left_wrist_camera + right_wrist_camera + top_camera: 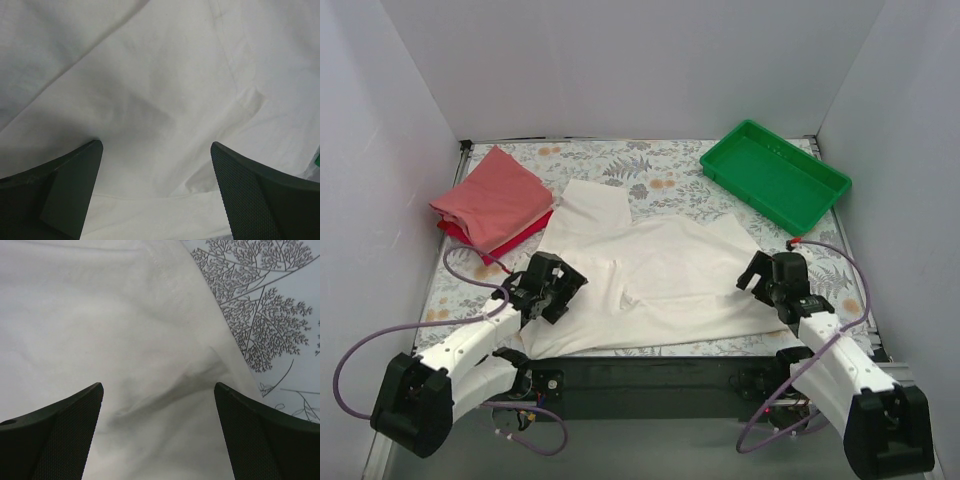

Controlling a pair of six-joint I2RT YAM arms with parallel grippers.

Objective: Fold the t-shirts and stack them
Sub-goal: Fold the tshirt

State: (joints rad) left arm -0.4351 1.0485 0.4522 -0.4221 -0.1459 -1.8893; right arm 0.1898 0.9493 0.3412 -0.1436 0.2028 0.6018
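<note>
A large cream-white t-shirt (660, 280) lies spread on the table's middle, plain side up, its print hidden. It fills the left wrist view (150, 90) and most of the right wrist view (110, 340). A folded salmon-pink t-shirt (492, 198) lies on a folded red one (525, 238) at the back left. My left gripper (563, 287) is open, just above the white shirt's left part, holding nothing. My right gripper (752, 274) is open over the shirt's right edge, holding nothing. Wide gaps show between the fingers (75, 180) and between the fingers (65, 425) in both wrist views.
A green plastic tray (775, 173) stands at the back right. The table has a leaf-patterned cover (650, 165), also shown in the right wrist view (270, 315). White walls enclose the left, back and right sides. Purple cables loop beside both arms.
</note>
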